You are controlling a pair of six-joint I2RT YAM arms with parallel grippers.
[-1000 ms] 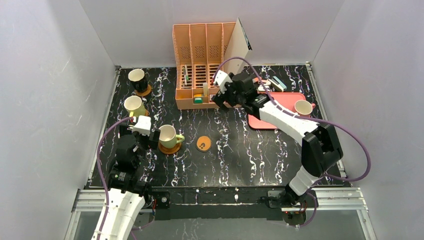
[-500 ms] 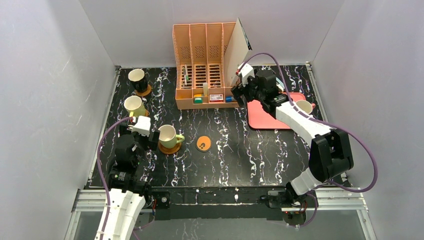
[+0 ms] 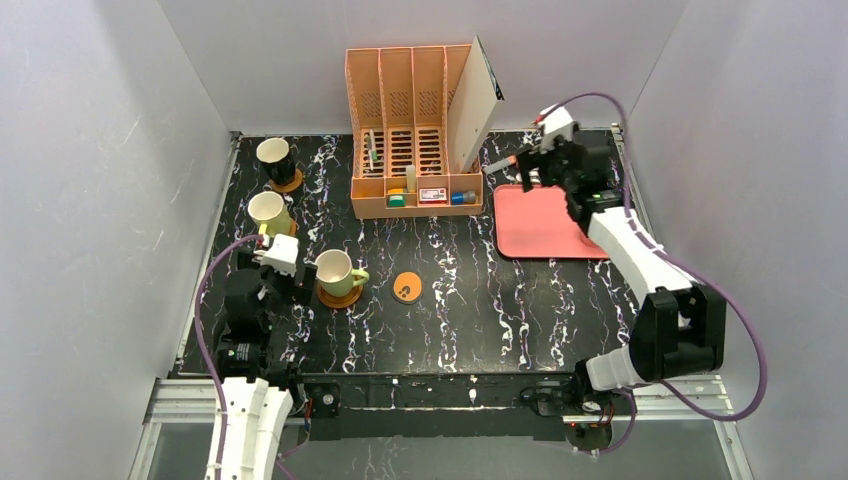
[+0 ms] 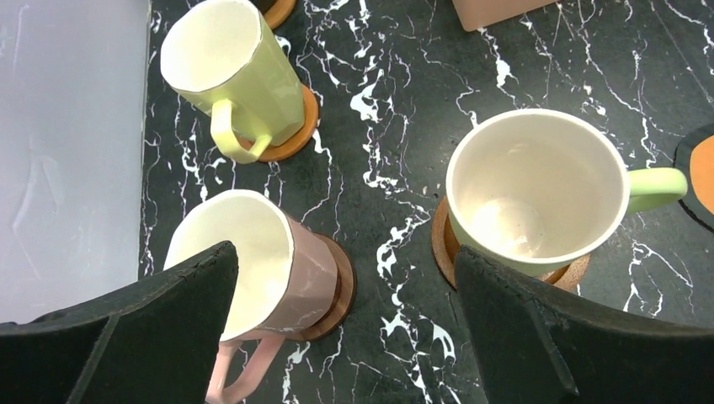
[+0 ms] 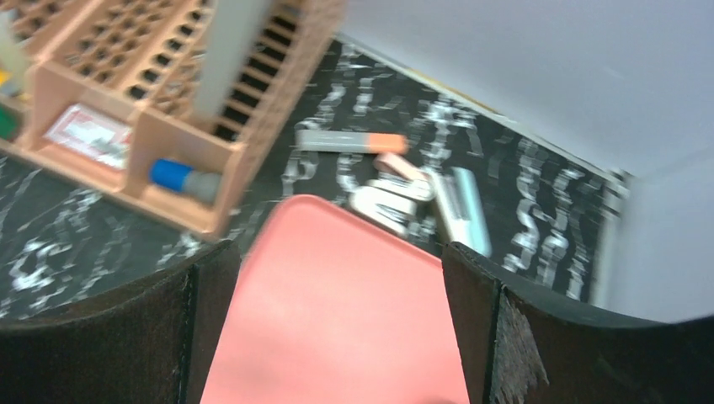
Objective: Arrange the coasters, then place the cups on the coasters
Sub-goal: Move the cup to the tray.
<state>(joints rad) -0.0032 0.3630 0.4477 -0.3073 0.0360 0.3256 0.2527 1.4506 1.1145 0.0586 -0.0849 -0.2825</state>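
Note:
In the left wrist view my left gripper (image 4: 345, 324) hangs open above bare table between two cups. On its left the pink cup (image 4: 286, 273) stands on a dark brown coaster (image 4: 341, 290). On its right the olive green cup (image 4: 539, 189) (image 3: 335, 270) stands on a ringed wooden coaster (image 4: 442, 244). Further off, a yellow cup (image 4: 236, 71) (image 3: 266, 210) and a black cup (image 3: 274, 155) each stand on an orange-brown coaster. The orange coaster with dark marks (image 3: 407, 287) lies bare. My right gripper (image 3: 530, 168) (image 5: 328, 286) is open over the pink tray's far end. The pink cup on the tray is hidden.
The pink tray (image 3: 535, 225) (image 5: 337, 328) lies at the right. An orange file organiser (image 3: 415, 130) with a white board leaning on it stands at the back. A marker (image 5: 354, 141) and small stationery items (image 5: 421, 189) lie behind the tray. Walls close in on three sides.
My right arm has swung right from the organiser's front to the tray's far end and now covers the pink cup on the tray. The left gripper has drawn back slightly from the green cup.

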